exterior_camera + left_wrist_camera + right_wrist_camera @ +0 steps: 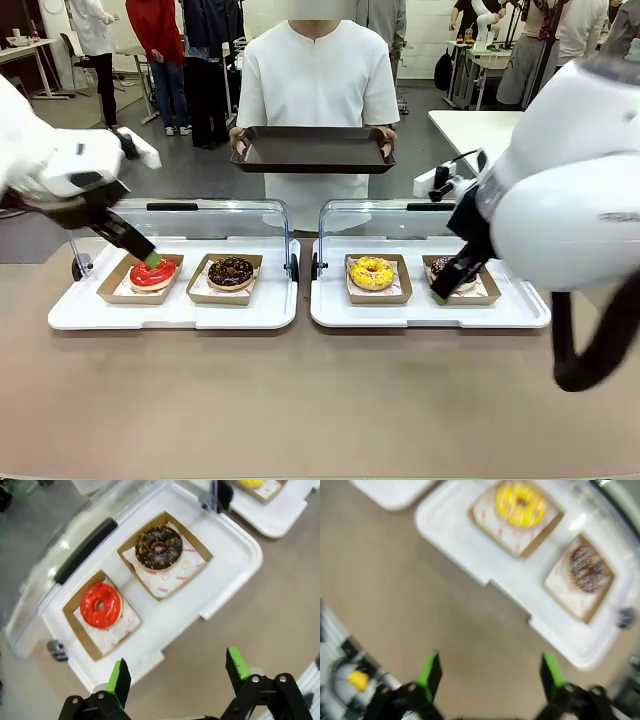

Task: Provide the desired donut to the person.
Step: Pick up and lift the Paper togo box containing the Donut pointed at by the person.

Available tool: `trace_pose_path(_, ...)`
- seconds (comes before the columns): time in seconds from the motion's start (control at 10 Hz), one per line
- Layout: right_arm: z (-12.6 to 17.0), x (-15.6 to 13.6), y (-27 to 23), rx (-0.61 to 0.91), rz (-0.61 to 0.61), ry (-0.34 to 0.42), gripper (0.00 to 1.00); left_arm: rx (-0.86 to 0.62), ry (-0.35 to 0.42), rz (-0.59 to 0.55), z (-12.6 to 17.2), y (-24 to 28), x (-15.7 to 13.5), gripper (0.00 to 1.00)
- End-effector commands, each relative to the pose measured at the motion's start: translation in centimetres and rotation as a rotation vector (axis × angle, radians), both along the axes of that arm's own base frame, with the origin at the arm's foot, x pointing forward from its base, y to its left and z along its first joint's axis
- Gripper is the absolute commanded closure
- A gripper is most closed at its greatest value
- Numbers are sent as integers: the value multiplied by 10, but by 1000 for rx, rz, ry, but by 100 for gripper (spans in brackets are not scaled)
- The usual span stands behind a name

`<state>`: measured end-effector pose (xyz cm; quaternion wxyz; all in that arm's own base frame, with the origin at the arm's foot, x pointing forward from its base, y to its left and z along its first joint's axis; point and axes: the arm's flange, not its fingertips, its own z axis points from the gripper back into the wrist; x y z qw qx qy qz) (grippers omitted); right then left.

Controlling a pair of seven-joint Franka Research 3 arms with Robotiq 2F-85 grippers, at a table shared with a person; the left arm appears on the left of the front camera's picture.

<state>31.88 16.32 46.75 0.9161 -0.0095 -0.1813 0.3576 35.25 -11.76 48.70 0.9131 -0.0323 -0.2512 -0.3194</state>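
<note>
Nearest us, the tan table (320, 400) lies under both arms. The left gripper (177, 669) hangs over it with its jaws spread wide and nothing between the green pads. The right gripper (490, 669) is spread just as wide and is equally empty (its wrist view is blurred, but the gap is plain).

Ahead of the left gripper sits the left white tray (235, 565). The red-glazed donut (100, 605) is the closer one, a little left of the fingers, and the chocolate nut donut (158, 547) lies beyond it. Each rests in its own cardboard holder (80, 630). From the front a left fingertip overlaps the red-glazed donut, yet the wrist view shows them apart.

Ahead of the right gripper, the right white tray (455, 535) carries the yellow-iced donut (521, 504) and the chocolate sprinkle donut (586, 569). All four are round, so there is no long axis to line up with.

Behind them the clear lids (200, 215) stand open. Farthest off, the person (316, 80) holds a dark serving tray (313, 150) in both hands, centred between the two white trays. Neither hand points, so we cannot tell which donut is wanted. We judge the left arm nearer for the red-glazed or chocolate nut donut, and the right arm nearer for the other two.
</note>
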Motion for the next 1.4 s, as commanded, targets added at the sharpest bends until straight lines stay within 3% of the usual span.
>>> trace_pose_path(0.0,30,-69,-28,-61,1,10,0,-12,50,-33,25,24,-38,0)
trace_pose_path(0.2,52,-84,-44,-42,-44,-17,0,-9,70,-6,30,29,-49,0)
trace_pose_path(0.3,48,-80,-44,-149,-58,-116,0,27,15,46,27,31,-47,0)
trace_pose_path(0.4,64,-73,-30,-28,-18,9,0,-8,58,-20,40,25,-45,0)
trace_pose_path(0.6,64,-73,-30,-28,-18,9,0,-8,58,-20,40,25,-45,0)
trace_pose_path(0.7,74,-81,-37,-55,-25,-32,0,0,51,-2,43,28,-46,0)
trace_pose_path(0.8,86,-74,-52,82,72,118,0,-126,151,-99,52,46,-41,0)
trace_pose_path(0.9,106,-68,-73,228,168,226,0,-277,187,-166,61,65,-34,0)
trace_pose_path(1.1,143,-55,-119,484,332,294,0,-507,229,-315,75,92,-17,0)
trace_pose_path(1.2,153,-46,-144,596,407,303,0,-604,255,-446,80,104,-10,0)
trace_pose_path(1.3,157,-38,-170,686,462,266,0,-687,240,-540,80,119,-1,0)
